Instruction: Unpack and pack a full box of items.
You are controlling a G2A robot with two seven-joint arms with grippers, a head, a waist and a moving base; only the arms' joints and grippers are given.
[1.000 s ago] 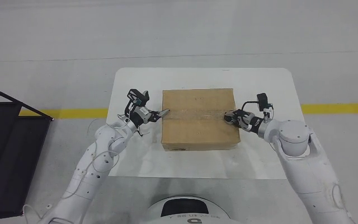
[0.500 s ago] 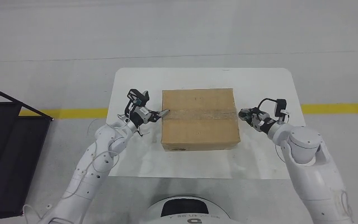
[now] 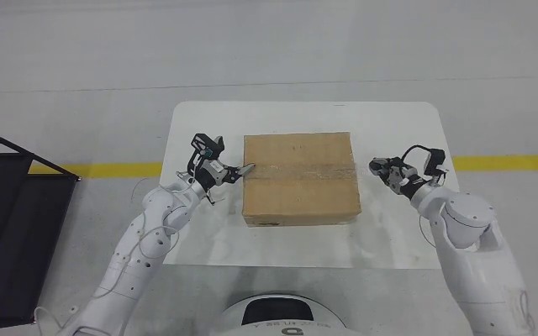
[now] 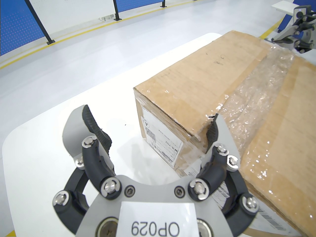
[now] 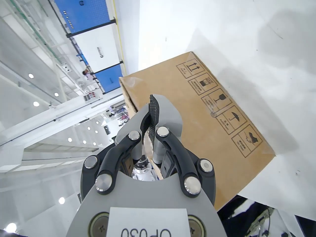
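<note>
Shows one taped box [image 3: 301,176] on one table [image 3: 387,239], plus two grippers: left gripper [image 4: 150,114] spread at one end, right gripper [image 5: 152,104] pressed together beside the other.

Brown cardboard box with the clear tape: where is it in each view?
Top view: brown cardboard box centred on the white table.
Left wrist view: box, labelled end just ahead of the open left tool.
Right wrist view: box, printed face beyond the shut right tool.
Shared landmark: the white table under it.
</note>
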